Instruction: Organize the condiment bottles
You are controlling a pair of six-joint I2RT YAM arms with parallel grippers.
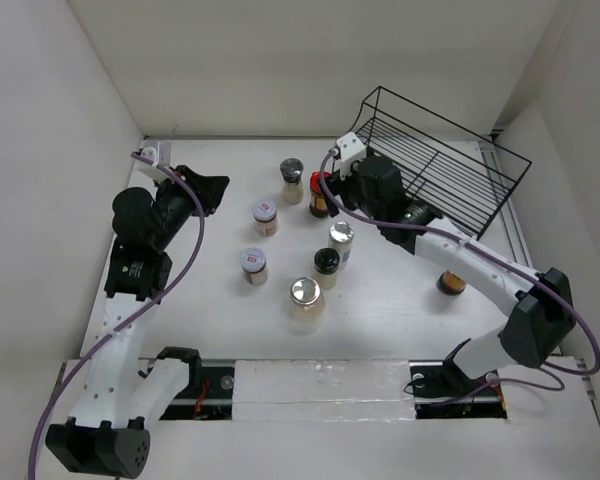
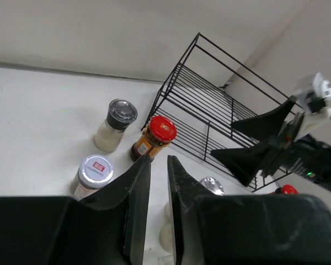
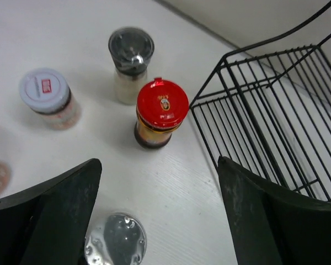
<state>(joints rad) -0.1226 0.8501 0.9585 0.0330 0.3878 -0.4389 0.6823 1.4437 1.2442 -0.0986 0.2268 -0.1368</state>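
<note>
Top view: eight condiment bottles upright on the white table (image 1: 400, 330), none in the black wire rack (image 1: 450, 165) at the far right corner. Seven are in a loose cluster mid-table. Far row: grey-capped jar (image 1: 292, 170), with the red-capped jar (image 3: 162, 105) just beside it on the rack side. Next nearer: far white-capped jar (image 1: 266, 212) with a red label on its lid, and the silver-capped jar (image 1: 341, 235). Nearer again: near white-capped jar (image 1: 253, 262) and the black-capped jar (image 1: 326, 262), which stands just beside the silver-capped one. Closest to the arm bases is the wide silver-lidded jar (image 1: 305, 293). The eighth, an amber jar (image 1: 451, 284), stands well apart on the right and is partly hidden by the right forearm, so its cap cannot be made out. Right gripper (image 3: 160, 171): fingers spread wide, nothing between them. It hangs above the table beside the rack's near corner. Its wrist view puts the red-capped jar ahead between the two fingers, not touched, and the silver-capped jar low in the frame. Left gripper (image 2: 158, 163): fingers drawn in to a narrow slit, holding nothing. It is raised over the left side of the table, pointing toward the cluster, with the red-capped jar just past its tips in its wrist view.
</note>
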